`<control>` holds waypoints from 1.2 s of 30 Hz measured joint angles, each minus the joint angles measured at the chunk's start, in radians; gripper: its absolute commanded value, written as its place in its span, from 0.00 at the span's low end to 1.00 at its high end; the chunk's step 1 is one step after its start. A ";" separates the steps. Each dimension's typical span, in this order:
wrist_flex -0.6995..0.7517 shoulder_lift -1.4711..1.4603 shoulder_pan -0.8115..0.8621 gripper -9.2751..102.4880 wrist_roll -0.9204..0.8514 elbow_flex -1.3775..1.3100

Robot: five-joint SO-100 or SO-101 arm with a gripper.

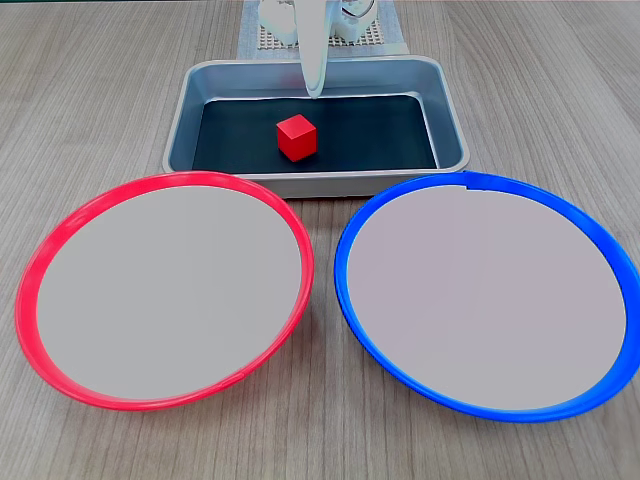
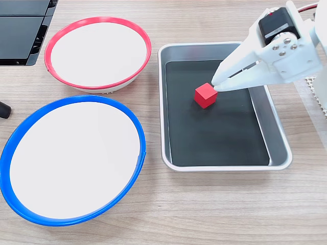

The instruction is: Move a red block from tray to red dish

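The red block [image 1: 296, 137] sits on the dark bottom of the tray [image 1: 455, 130], left of centre in a fixed view and in the upper half of the tray in the other. The white pincer [image 2: 216, 84] hangs just beside it with its fingers drawn together, gripping nothing. The red dish [image 2: 97, 53] and the blue dish [image 2: 71, 159] lie near the tray on the wooden tabletop [image 1: 100, 80].
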 measured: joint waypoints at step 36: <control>0.146 -1.035 0.247 0.26 -0.856 -0.666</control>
